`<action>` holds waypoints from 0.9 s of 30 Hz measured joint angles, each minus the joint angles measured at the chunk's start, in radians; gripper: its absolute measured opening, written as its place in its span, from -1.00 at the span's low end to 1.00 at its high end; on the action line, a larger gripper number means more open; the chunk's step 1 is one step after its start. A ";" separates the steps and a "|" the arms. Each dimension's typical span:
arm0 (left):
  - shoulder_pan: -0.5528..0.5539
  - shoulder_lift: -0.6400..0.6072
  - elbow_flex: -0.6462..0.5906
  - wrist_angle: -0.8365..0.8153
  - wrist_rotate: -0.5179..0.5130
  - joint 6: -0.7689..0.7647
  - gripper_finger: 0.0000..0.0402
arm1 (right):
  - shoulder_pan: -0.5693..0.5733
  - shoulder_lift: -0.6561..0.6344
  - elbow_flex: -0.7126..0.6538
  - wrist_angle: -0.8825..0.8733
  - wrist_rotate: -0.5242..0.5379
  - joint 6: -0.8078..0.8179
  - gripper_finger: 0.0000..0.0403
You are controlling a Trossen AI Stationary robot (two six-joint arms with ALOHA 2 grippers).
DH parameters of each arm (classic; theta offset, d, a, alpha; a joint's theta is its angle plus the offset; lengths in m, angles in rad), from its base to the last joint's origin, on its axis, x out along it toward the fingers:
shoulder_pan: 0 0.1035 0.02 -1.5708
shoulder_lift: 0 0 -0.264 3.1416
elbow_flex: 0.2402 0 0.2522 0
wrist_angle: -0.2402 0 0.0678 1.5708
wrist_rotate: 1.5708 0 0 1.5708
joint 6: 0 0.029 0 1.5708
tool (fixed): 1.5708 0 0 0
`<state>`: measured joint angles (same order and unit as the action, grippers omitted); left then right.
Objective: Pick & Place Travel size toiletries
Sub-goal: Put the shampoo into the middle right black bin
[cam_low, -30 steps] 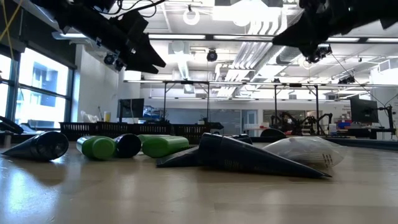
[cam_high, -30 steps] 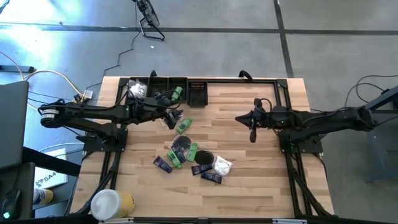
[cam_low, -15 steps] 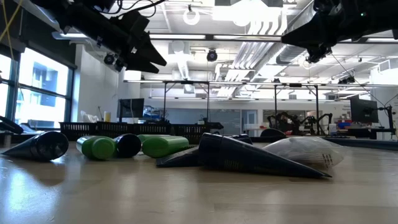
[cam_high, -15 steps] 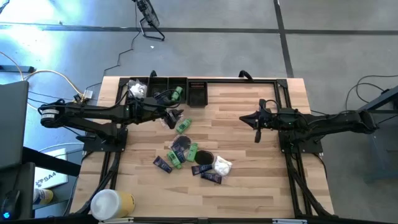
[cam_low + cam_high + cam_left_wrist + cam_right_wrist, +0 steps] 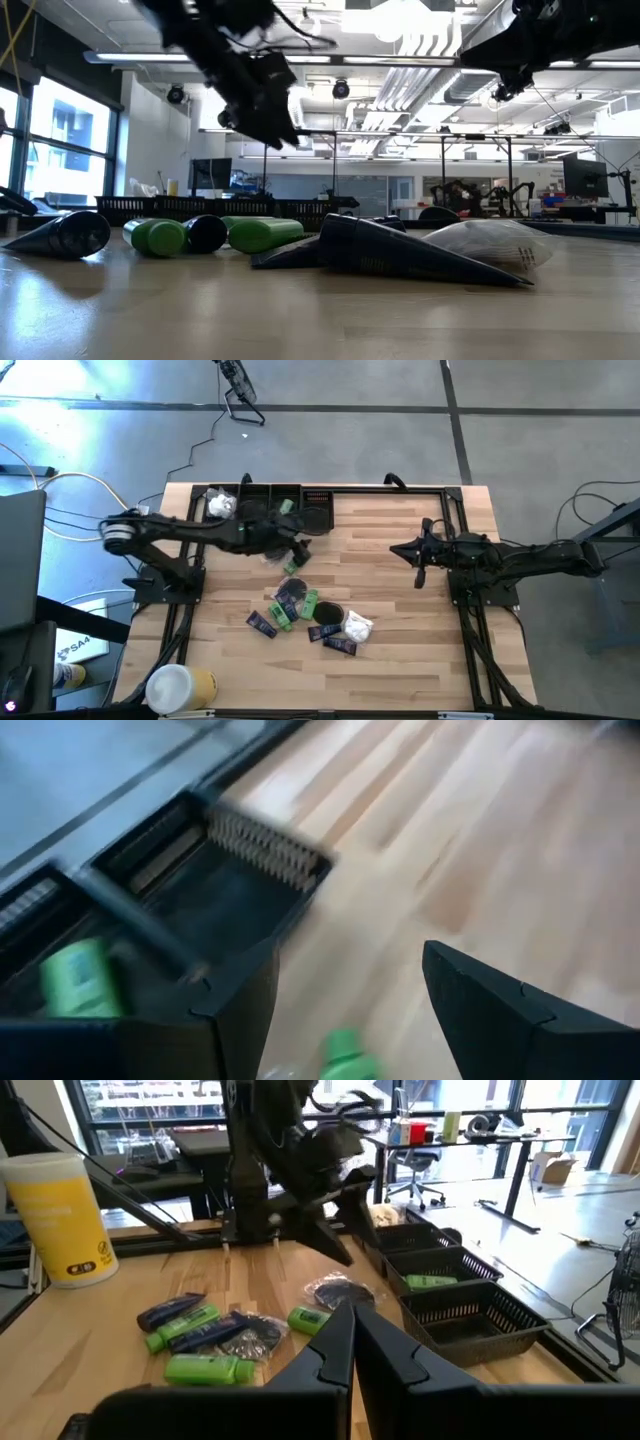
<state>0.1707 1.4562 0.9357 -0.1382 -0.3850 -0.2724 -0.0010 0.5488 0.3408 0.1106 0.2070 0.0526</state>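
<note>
Behind left tool (image 5: 345, 995), basket (image 5: 215, 885), green bottle (image 5: 80, 980) inside

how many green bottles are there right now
4. One lies in the black tray at the table's far edge, one just in front of it on the table, two in the pile. More may be hidden.

Left gripper (image 5: 300, 543) now nearer trays (image 5: 316, 510)
</note>
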 joint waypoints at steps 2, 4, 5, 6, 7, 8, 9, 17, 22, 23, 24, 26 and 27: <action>0.000 0.061 0.084 -0.121 -0.046 -0.024 0.20 | 0.000 0.000 0.000 -0.004 0.000 0.002 -0.98; 0.001 0.115 0.157 -0.220 -0.069 -0.049 0.20 | 0.000 0.000 0.000 -0.009 0.000 0.003 -0.98; 0.001 0.139 0.189 -0.262 -0.071 -0.055 0.20 | 0.000 0.000 0.000 -0.010 0.000 0.003 -0.98; 0.000 0.162 0.217 -0.287 -0.069 -0.063 0.20 | 0.000 0.000 0.000 -0.012 0.000 0.003 -0.98; 0.000 0.184 0.243 -0.307 -0.065 -0.075 0.20 | 0.000 0.000 0.000 -0.017 0.000 0.003 -0.98; 0.000 0.205 0.266 -0.322 -0.060 -0.090 0.20 | 0.000 0.000 0.000 -0.021 0.000 0.003 -0.98; 0.000 0.220 0.284 -0.330 -0.048 -0.104 0.20 | 0.000 0.000 0.000 -0.025 0.000 0.003 -0.98; 0.031 0.301 0.330 -0.424 0.022 -0.207 0.20 | 0.000 0.000 0.000 -0.049 -0.001 0.004 -0.98; 0.040 0.308 0.330 -0.444 0.065 -0.236 0.20 | 0.000 0.000 0.000 -0.049 0.000 0.004 -0.98; 0.039 0.308 0.332 -0.439 0.065 -0.232 0.20 | 0.000 0.000 0.000 -0.051 0.000 0.004 -0.98; 0.038 0.308 0.332 -0.438 0.066 -0.231 0.20 | 0.000 0.000 0.000 -0.051 0.000 0.004 -0.98; 0.038 0.308 0.332 -0.442 0.068 -0.230 0.20 | 0.000 0.000 0.000 -0.049 0.000 0.004 -0.98; 0.038 0.308 0.332 -0.444 0.071 -0.231 0.20 | 0.000 0.000 0.000 -0.049 0.000 0.004 -0.98</action>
<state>0.2089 1.7645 1.2678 -0.5823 -0.3137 -0.5030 -0.0010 0.5491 0.3408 0.0613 0.2066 0.0563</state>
